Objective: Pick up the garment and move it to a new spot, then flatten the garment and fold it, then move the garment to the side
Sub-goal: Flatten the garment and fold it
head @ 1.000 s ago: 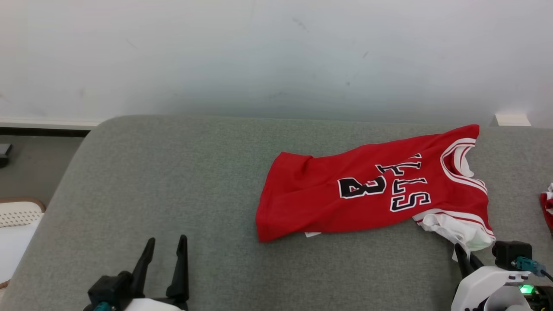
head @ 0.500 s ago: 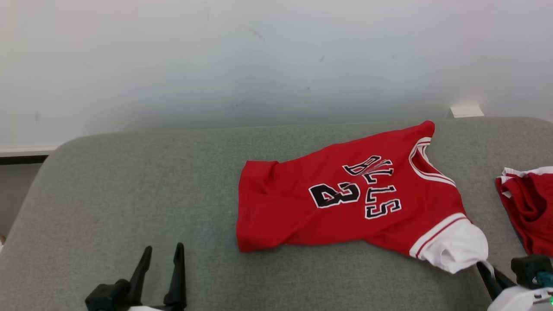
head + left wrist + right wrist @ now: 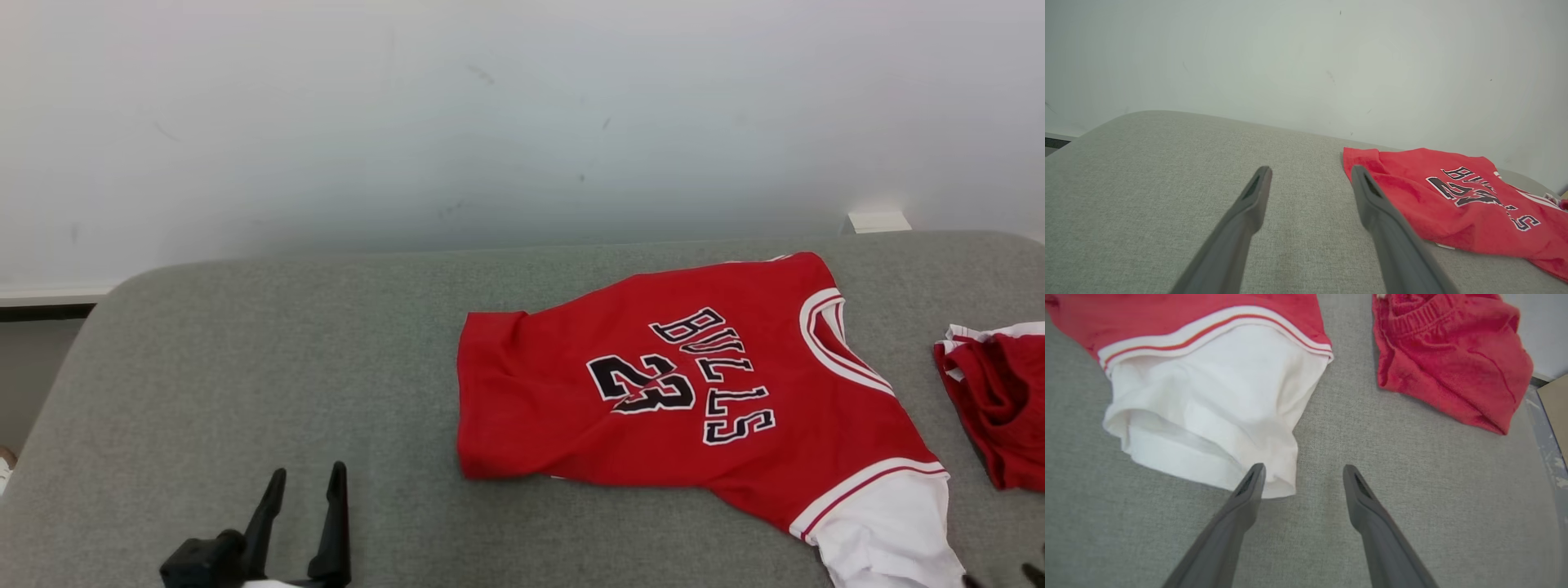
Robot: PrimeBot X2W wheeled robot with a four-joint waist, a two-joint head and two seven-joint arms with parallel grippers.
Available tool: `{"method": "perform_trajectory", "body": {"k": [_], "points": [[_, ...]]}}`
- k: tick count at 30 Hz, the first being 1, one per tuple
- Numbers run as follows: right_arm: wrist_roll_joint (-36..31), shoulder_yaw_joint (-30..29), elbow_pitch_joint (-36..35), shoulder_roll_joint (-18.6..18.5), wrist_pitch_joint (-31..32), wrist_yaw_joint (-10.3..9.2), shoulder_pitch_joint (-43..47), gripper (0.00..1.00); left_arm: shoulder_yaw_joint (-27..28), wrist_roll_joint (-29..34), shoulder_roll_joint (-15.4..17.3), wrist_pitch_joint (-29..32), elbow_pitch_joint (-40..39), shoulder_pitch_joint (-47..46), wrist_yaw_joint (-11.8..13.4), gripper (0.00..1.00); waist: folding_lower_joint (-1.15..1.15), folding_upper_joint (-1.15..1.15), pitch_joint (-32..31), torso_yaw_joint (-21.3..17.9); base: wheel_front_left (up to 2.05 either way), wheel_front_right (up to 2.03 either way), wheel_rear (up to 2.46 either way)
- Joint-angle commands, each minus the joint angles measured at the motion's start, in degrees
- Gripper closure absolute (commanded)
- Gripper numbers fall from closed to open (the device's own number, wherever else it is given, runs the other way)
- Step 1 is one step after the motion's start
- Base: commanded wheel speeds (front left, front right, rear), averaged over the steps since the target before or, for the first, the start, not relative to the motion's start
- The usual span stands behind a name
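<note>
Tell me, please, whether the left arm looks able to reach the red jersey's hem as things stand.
Probably yes. The left gripper is open, and the hem of the Bulls jersey lies close ahead to its right, with only bare grey cushion between them.

Left gripper (image 3: 1310,173), fingers apart, empty, over grey cushion (image 3: 1147,183); red jersey (image 3: 1437,212) lies flat beside one finger, white wall (image 3: 1290,61) behind.

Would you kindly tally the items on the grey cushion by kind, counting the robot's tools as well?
Jerseys: 1, the red jersey
Shorts: 1, the red shorts
Tools: 2, the left tool and the right tool, both open
Total: 4
</note>
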Motion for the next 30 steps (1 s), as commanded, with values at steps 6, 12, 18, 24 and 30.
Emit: {"method": "perform_trajectory", "body": {"k": [6,12,18,24,30], "points": [[0.8,-6.1,-6.9,3.2,-1.7,-0.14,1.6,0.0,0.3,0.4,0.2,0.0,-0.1,0.7,-0.2,0.0,0.0,0.0,-0.7,0.5,0.0,0.0,0.0],[-1.2,-7.4,-17.8,8.9,-4.2,-0.14,1.2,0.0,0.1,0.2,0.2,0.0,-0.3,0.4,-0.1,0.0,0.0,0.0,-1.1,1.3,0.0,0.0,0.0],[-1.5,-8.5,-18.0,16.7,-15.3,-0.13,-0.4,0.0,-0.8,-0.2,0.2,0.0,-0.1,-0.3,-0.2,0.0,0.0,0.0,-1.0,2.2,0.0,0.0,0.0],[-0.7,-6.3,-12.6,18.8,-19.9,-0.13,-0.8,0.0,-2.1,-0.1,0.2,0.0,0.3,-1.0,-0.5,0.0,0.0,0.0,-0.8,2.8,0.0,0.0,0.0],[0.3,-5.2,-9.5,17.6,-21.1,-0.13,-2.4,0.0,-5.6,-1.9,0.4,3.1,2.7,-3.4,-1.8,0.0,0.0,0.0,-0.8,2.0,0.0,0.0,0.0]]}}
